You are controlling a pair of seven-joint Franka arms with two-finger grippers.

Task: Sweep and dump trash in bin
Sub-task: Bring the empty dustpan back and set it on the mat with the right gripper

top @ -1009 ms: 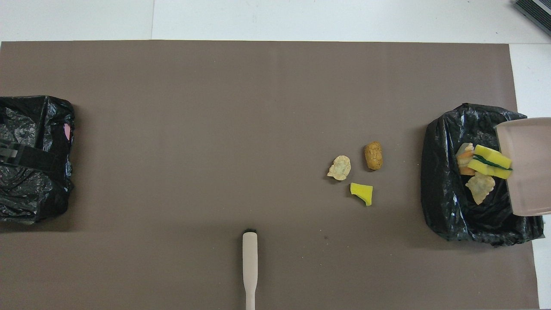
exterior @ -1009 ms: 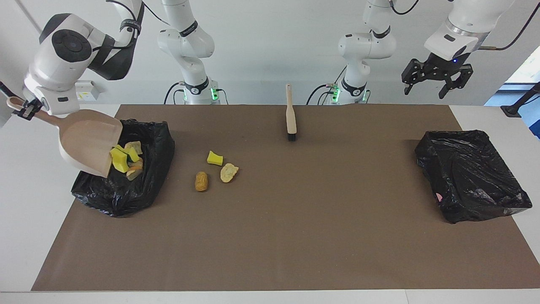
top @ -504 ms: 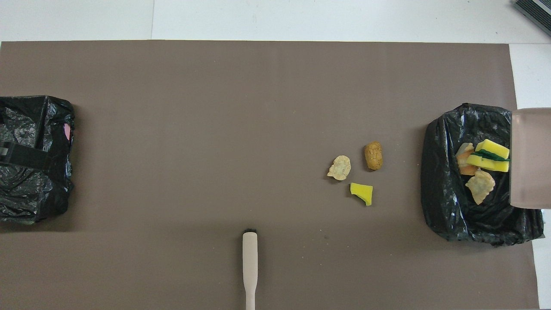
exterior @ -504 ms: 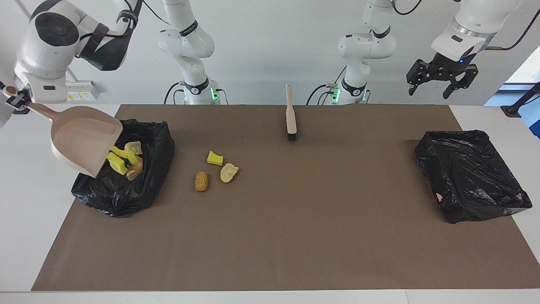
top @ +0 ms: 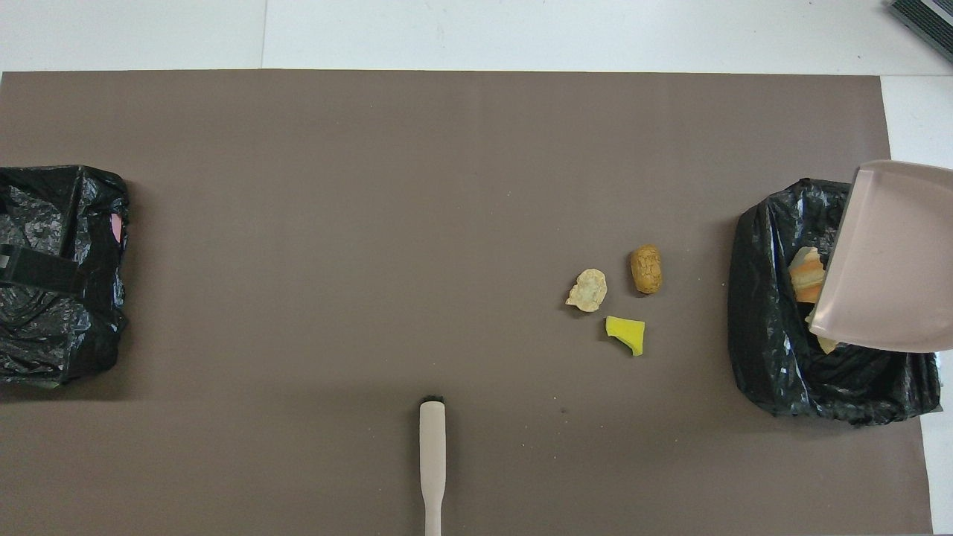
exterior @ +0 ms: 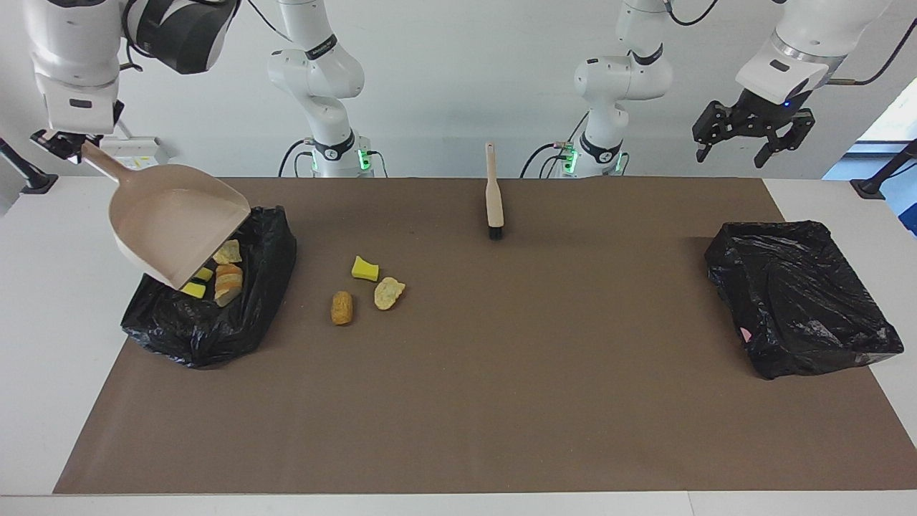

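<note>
My right gripper (exterior: 70, 145) is shut on the handle of the beige dustpan (exterior: 175, 222), which hangs tilted, mouth down, over the black-bagged bin (exterior: 215, 322) at the right arm's end of the table. Its scoop shows nothing inside. Trash lies in the bin: a tan and orange lump (exterior: 228, 278) and a yellow sponge chunk (exterior: 193, 289), partly hidden by the dustpan (top: 890, 260) in the overhead view. Three scraps lie on the brown mat beside the bin (top: 774, 350): a yellow chunk (exterior: 365, 269), a tan lump (exterior: 388, 292), an orange-brown lump (exterior: 342, 307). My left gripper (exterior: 752, 147) waits open, high up.
A beige brush (exterior: 493, 193) lies on the mat near the robots, bristles pointing away from them. A second black-bagged bin (exterior: 802, 301) sits at the left arm's end of the table, under the left gripper. The brown mat (exterior: 501, 401) covers most of the table.
The right gripper rose and swung the dustpan up over the bin. The yellow sponge chunks slid off its lip into the bin. The left gripper stayed nearly still.
</note>
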